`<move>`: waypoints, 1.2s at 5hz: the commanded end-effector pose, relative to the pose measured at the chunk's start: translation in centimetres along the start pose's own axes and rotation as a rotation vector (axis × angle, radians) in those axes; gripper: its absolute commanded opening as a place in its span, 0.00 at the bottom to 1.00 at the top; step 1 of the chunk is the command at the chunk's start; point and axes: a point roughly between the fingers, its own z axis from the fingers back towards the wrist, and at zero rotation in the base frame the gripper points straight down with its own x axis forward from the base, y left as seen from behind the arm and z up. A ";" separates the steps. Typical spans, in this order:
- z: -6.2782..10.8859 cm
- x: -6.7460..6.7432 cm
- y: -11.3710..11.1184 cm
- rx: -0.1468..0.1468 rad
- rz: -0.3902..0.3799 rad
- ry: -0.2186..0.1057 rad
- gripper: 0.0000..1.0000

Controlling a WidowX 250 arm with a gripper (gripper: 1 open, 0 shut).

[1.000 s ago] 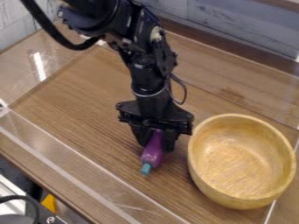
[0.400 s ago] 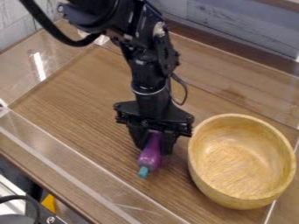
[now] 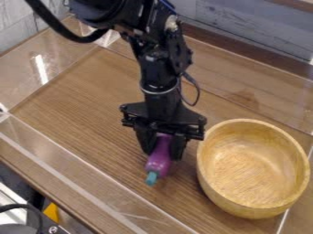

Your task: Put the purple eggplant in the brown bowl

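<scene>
item: purple eggplant [image 3: 159, 163], one, toy; small, elongated, glossy purple skin with a teal-green stem tip pointing toward the near edge of the table [image 3: 86, 110]. location: on or just above the wood-grain surface, directly left of the brown bowl [image 3: 253, 167] and not inside it; whether the stem tip touches the table cannot be told. handling, by judgement: looks light and rigid, probably moulded plastic, so weight should be no concern; the shiny rounded skin is likely slippery and may pivot or squirt out of a narrow pinch. best hold appears to be across the fat purple body, away from the tapering stem. gripper [image 3: 163, 142]: pointing straight down, fingers drawn together on the upper end of the eggplant, the rest hanging out below at a slant. receiving vessel: wide, light-brown wood, thick rim, empty; the broad opening should forgive an imprecise drop. risk noted: the off-centre hold near one end could let the piece swing.
</scene>
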 end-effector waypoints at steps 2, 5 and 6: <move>2.7 0.9 -1.3 -0.017 -0.009 -0.058 0.00; 4.1 0.9 -2.2 -0.009 -0.023 -0.063 0.00; 4.7 0.9 -2.7 -0.005 -0.032 -0.068 0.00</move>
